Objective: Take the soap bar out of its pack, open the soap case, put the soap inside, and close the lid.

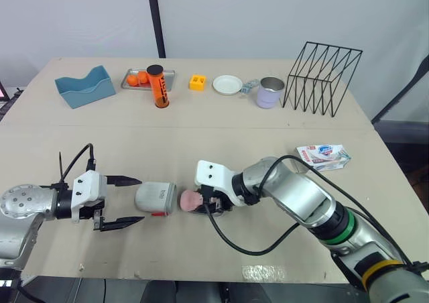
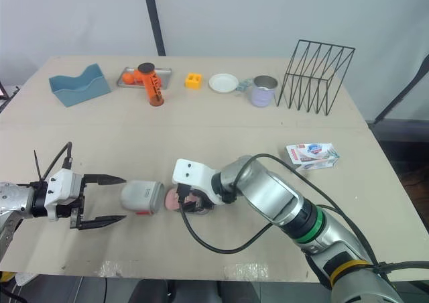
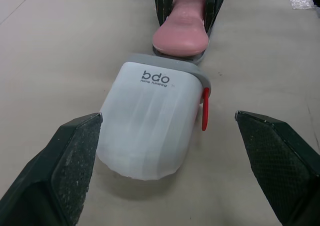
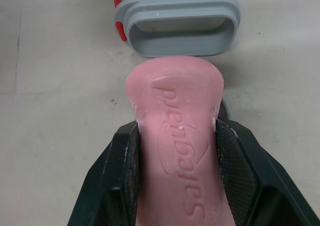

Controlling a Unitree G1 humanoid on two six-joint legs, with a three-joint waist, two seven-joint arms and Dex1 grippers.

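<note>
A white soap case [image 1: 155, 199] with a grey rim and a red clasp lies on its side near the table's front, its open mouth [image 4: 182, 29] facing right. My right gripper [image 1: 206, 202] is shut on the pink soap bar [image 4: 179, 136], whose free end sits just outside that mouth. To the left of the case, my left gripper [image 1: 123, 201] stands open, one fingertip [image 3: 67, 156] on each side of the closed white end. The empty soap pack [image 1: 324, 157] lies flat at the right of the table.
Along the far edge stand a blue holder [image 1: 85, 86], a metal tray [image 1: 147, 80] with an orange bottle and fruit, a yellow block [image 1: 197, 82], a white plate [image 1: 228, 84], a lilac cup [image 1: 270, 92] and a black wire rack [image 1: 322, 77].
</note>
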